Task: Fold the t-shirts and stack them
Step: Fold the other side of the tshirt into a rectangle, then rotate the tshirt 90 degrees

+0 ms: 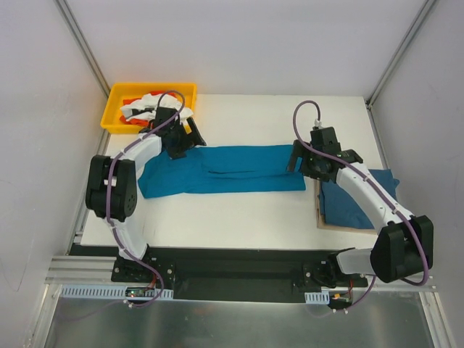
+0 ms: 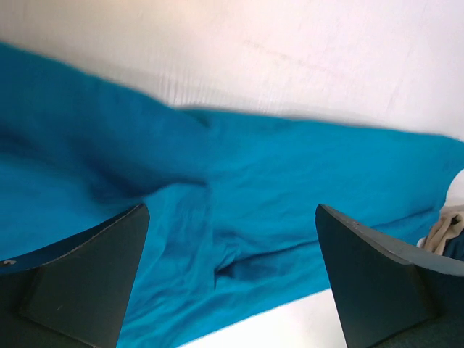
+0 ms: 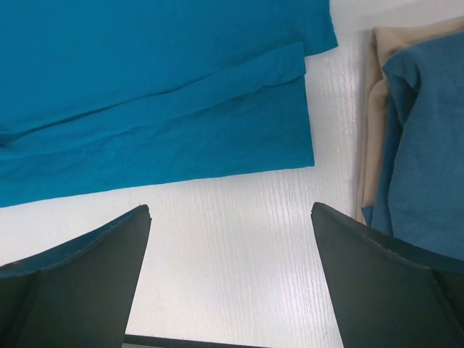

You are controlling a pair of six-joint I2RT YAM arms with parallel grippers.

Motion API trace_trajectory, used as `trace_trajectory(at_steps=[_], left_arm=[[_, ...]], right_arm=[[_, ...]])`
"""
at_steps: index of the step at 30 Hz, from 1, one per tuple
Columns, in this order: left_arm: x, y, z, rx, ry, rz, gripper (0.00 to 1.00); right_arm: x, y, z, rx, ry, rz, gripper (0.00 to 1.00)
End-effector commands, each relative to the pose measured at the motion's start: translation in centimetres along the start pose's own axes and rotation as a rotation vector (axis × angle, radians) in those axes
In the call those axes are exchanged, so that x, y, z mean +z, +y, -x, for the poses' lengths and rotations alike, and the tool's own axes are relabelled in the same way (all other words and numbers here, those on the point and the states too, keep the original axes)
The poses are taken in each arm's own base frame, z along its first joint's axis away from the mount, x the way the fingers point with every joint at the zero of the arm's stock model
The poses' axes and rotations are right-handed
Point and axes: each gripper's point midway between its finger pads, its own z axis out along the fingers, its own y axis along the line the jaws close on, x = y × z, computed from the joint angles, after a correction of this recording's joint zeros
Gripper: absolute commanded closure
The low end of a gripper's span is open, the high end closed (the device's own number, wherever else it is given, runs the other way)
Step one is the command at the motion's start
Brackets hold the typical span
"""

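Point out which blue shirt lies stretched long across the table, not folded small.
The middle shirt, a long teal strip running left to right; the other shirt is a compact darker-blue pile at the far right.

White booth around me. Back wall [image 1: 246, 43] is a plain white panel. Left wall [image 1: 36, 145] and right wall [image 1: 435, 130] are the same, each meeting it at a slanting aluminium post [image 1: 81, 43]. My table [image 1: 239, 217] is white and matte, with a faint grain close up. At its near edge I note an aluminium rail [image 1: 80, 268] and a black base plate [image 1: 239, 274]. Nearer still lies a brushed metal sheet [image 1: 217, 326]. Light is even and diffuse, shadows soft.
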Motion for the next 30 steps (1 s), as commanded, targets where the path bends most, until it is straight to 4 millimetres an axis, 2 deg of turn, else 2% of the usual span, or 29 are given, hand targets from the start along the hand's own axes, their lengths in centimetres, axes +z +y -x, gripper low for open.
trace_trajectory(at_steps=[1, 2, 3, 5, 6, 7, 8, 9, 11, 12, 14, 15, 16, 17, 18, 20, 21, 23, 24, 25, 26, 28, 29, 30], left_arm=[[-5.4, -1.0, 0.7, 0.082, -0.136, 0.011, 0.01], [-5.8, -0.1, -0.1, 0.082, -0.135, 0.033, 0.01], [-7.3, -0.2, 0.4, 0.09, -0.187, 0.041, 0.01], [-8.0, 1.0, -0.7, 0.091, -0.193, 0.066, 0.01], [-8.8, 0.9, -0.8, 0.094, -0.213, 0.061, 0.01], [-9.0, 1.3, -1.2, 0.089, -0.212, 0.067, 0.01], [-9.0, 1.8, -1.9, 0.085, -0.201, 0.073, 0.01], [-8.8, 2.1, -2.2, 0.079, -0.193, 0.078, 0.01], [-8.4, 2.0, -3.2, 0.072, -0.153, 0.058, 0.01], [-7.8, 2.2, -3.7, 0.055, -0.125, 0.055, 0.01], [-7.1, 2.3, -3.8, 0.045, -0.106, 0.061, 0.01], [-6.1, 3.0, -4.1, 0.035, -0.086, 0.087, 0.01], [-5.6, 3.0, -3.6, 0.033, -0.086, 0.095, 0.01], [-4.3, 3.8, -4.0, 0.026, -0.055, 0.124, 0.01], [-3.7, 3.8, -4.0, 0.022, -0.042, 0.124, 0.01], [-2.7, 3.3, -3.3, 0.022, -0.031, 0.116, 0.01], [-1.5, 3.8, -3.6, 0.016, -0.003, 0.129, 0.01], [-0.7, 3.2, -3.1, 0.027, 0.015, 0.113, 0.01], [0.0, 3.1, -3.9, 0.028, 0.067, 0.09, 0.01], [0.2, 2.6, -3.8, 0.028, 0.076, 0.075, 0.01], [0.4, 2.5, -4.2, 0.03, 0.089, 0.07, 0.01], [0.6, 3.1, -4.7, 0.027, 0.09, 0.098, 0.01], [0.5, 3.1, -5.0, 0.027, 0.093, 0.098, 0.01], [0.4, 3.1, -5.3, 0.025, 0.102, 0.096, 0.01]], right_arm=[[-0.3, 1.7, -0.3, -0.071, 0.013, 0.045, 0.04], [-0.1, 2.1, -0.6, -0.088, 0.022, 0.045, 0.03], [0.1, 2.3, -0.8, -0.099, 0.026, 0.043, 0.03], [0.7, 2.9, -0.9, -0.13, 0.037, 0.044, 0.03], [1.4, 3.0, -1.0, -0.141, 0.052, 0.04, 0.03], [1.8, 3.4, -0.7, -0.147, 0.051, 0.048, 0.03], [1.8, 4.1, 0.4, -0.159, 0.036, 0.062, 0.03], [3.1, 4.3, 0.1, -0.171, 0.075, 0.054, 0.03], [4.1, 5.2, 1.0, -0.189, 0.088, 0.06, 0.03], [5.5, 5.9, 2.0, -0.203, 0.091, 0.057, 0.03], [6.9, 6.8, 2.2, -0.207, 0.134, 0.074, 0.03], [8.3, 7.9, 3.0, -0.205, 0.151, 0.087, 0.03], [8.9, 8.0, 2.8, -0.203, 0.177, 0.083, 0.03], [9.6, 8.4, 3.1, -0.202, 0.184, 0.084, 0.03], [10.8, 8.9, 3.3, -0.2, 0.199, 0.088, 0.03], [12.1, 9.0, 3.5, -0.185, 0.212, 0.085, 0.03], [13.0, 9.1, 2.8, -0.18, 0.245, 0.092, 0.03], [13.5, 9.3, 2.7, -0.171, 0.26, 0.1, 0.03], [13.6, 9.2, 2.0, -0.169, 0.288, 0.109, 0.03], [13.5, 9.2, 1.6, -0.173, 0.299, 0.117, 0.03], [13.7, 8.4, -0.1, -0.174, 0.333, 0.107, 0.03], [13.3, 7.9, -1.0, -0.167, 0.342, 0.113, 0.03], [13.3, 6.7, -2.9, -0.149, 0.386, 0.082, 0.03], [12.7, 6.7, -3.0, -0.14, 0.374, 0.088, 0.03]])
